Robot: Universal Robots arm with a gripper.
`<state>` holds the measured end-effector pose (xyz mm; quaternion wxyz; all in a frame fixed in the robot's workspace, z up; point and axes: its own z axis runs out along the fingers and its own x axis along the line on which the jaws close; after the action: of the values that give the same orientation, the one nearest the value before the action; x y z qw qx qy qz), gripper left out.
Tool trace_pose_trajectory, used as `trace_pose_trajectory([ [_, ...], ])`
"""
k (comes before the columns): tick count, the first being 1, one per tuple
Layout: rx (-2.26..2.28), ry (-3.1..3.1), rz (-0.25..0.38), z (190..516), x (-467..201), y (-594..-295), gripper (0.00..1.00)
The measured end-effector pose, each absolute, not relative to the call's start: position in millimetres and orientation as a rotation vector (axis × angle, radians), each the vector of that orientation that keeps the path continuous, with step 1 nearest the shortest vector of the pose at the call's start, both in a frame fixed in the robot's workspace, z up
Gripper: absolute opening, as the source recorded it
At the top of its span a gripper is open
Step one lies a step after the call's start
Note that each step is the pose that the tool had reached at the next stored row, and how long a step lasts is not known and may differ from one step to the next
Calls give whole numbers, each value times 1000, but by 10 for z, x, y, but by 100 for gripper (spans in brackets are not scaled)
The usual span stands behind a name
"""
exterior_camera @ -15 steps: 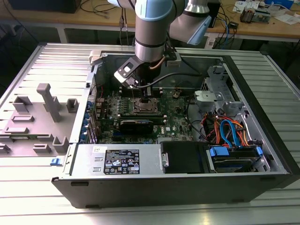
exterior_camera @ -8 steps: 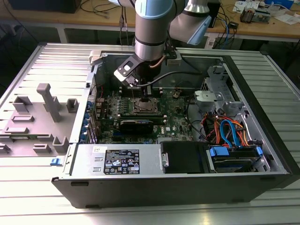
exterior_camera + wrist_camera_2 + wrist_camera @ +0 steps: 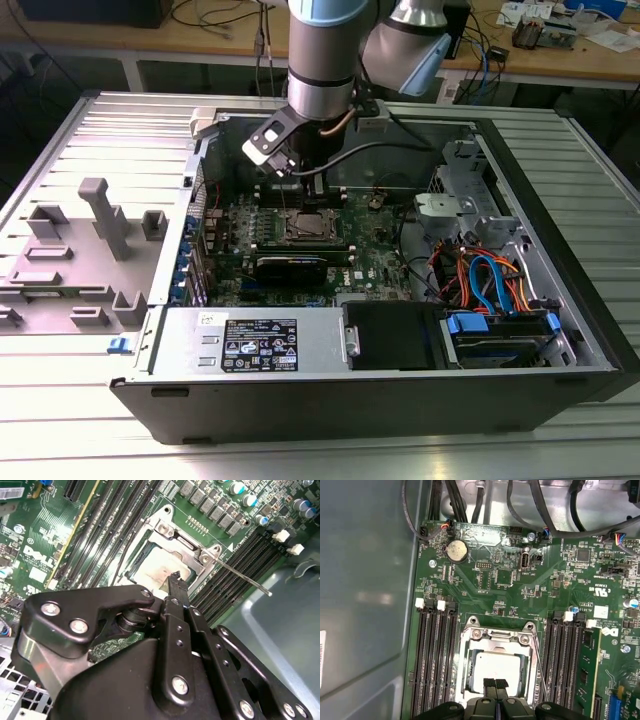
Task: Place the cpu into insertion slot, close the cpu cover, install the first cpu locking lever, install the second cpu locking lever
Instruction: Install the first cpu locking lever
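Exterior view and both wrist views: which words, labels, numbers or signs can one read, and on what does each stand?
No text can be read with certainty.
Dark label on the power supply, exterior view: print too small to read.
White markings on the motherboard, both wrist views: too small to read reliably.

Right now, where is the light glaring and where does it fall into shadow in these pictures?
Exterior view: the ribbed table glares pale at that view's left, while the computer case is dimmer inside. First wrist view: a soft bright patch lies on the grey case wall. Second wrist view: the cpu shines dully, and the pincer is a dark mass.
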<state>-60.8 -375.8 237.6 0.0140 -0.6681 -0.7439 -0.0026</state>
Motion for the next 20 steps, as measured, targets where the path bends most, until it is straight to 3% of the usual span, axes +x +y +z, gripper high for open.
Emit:
trace_pose_trajectory([
  [20, -2044, -2348, -8, 2474, -608, -3762, 11],
])
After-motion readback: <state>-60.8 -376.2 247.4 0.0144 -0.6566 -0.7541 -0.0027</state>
